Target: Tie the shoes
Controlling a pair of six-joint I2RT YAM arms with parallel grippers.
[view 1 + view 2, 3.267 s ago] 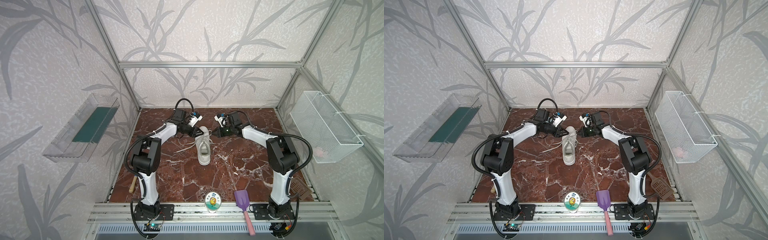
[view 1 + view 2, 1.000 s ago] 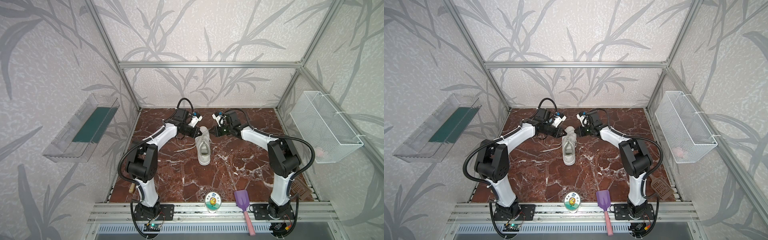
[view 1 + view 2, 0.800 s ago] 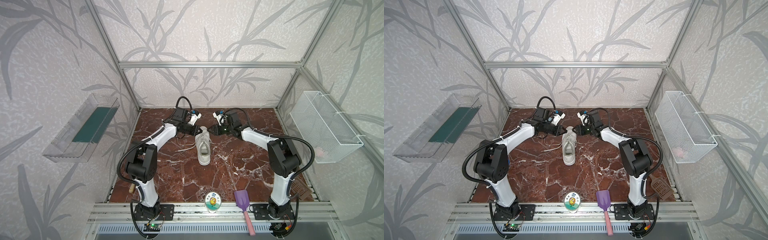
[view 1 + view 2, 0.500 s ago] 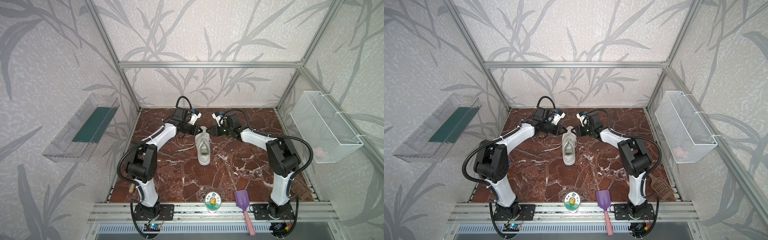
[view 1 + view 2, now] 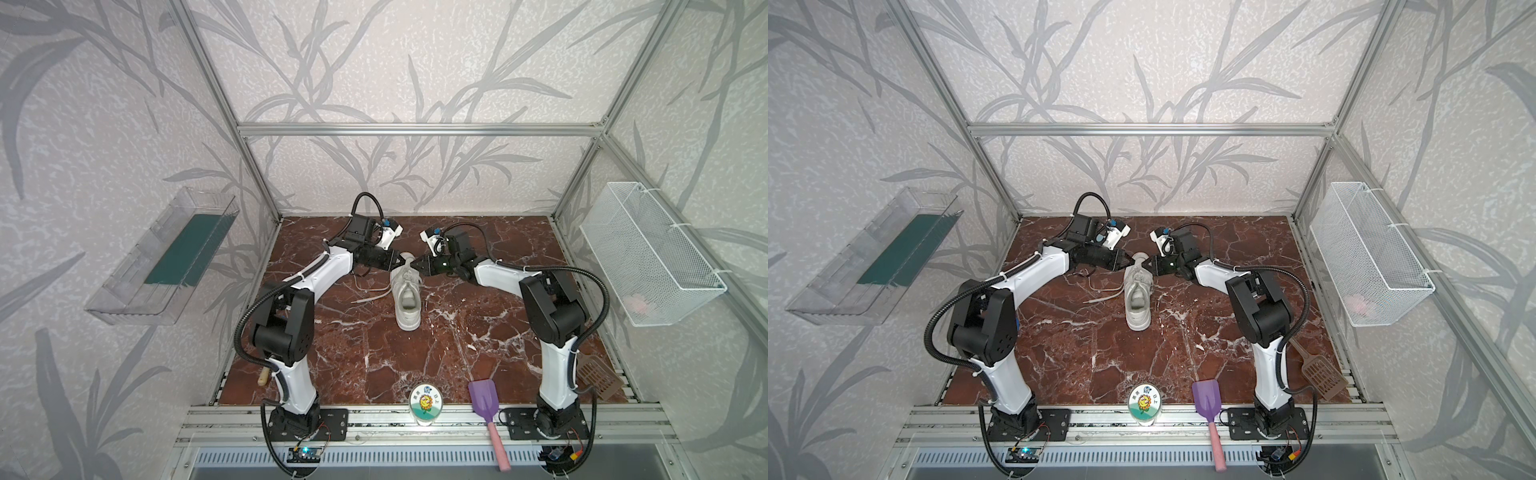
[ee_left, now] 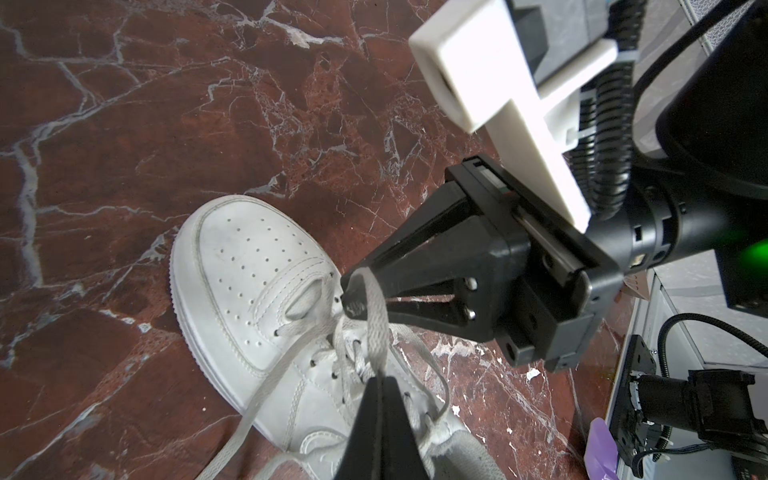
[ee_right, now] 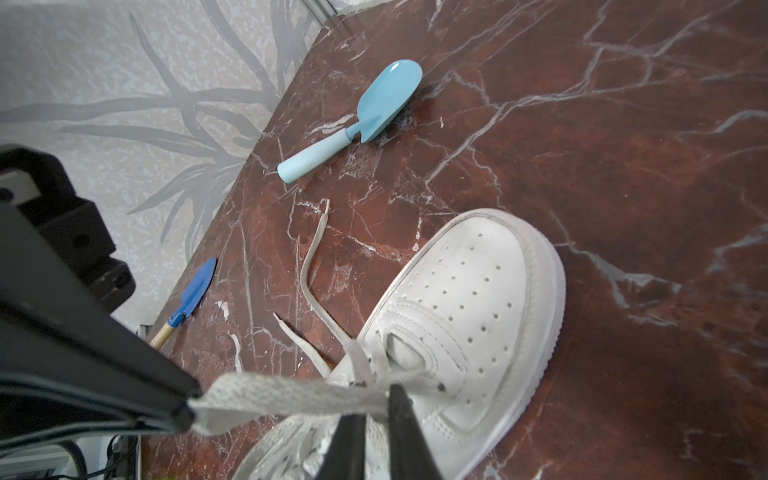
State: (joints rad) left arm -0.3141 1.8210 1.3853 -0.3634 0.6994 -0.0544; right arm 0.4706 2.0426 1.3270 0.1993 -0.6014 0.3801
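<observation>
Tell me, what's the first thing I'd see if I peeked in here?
A white sneaker in the middle of the dark red marble table catches the eye first. At its far end in both top views, the left gripper and the right gripper meet almost tip to tip, both shut on one flat white lace stretched between them. A purple scoop lies at the front edge.

My left claw (image 5: 401,261) and right claw (image 5: 417,263) face each other nearly tip to tip. Both forearms stretch forward and angle inward from raised elbows. Each claw is pinched closed on the one stretch of lace (image 6: 374,320) running between them.
</observation>
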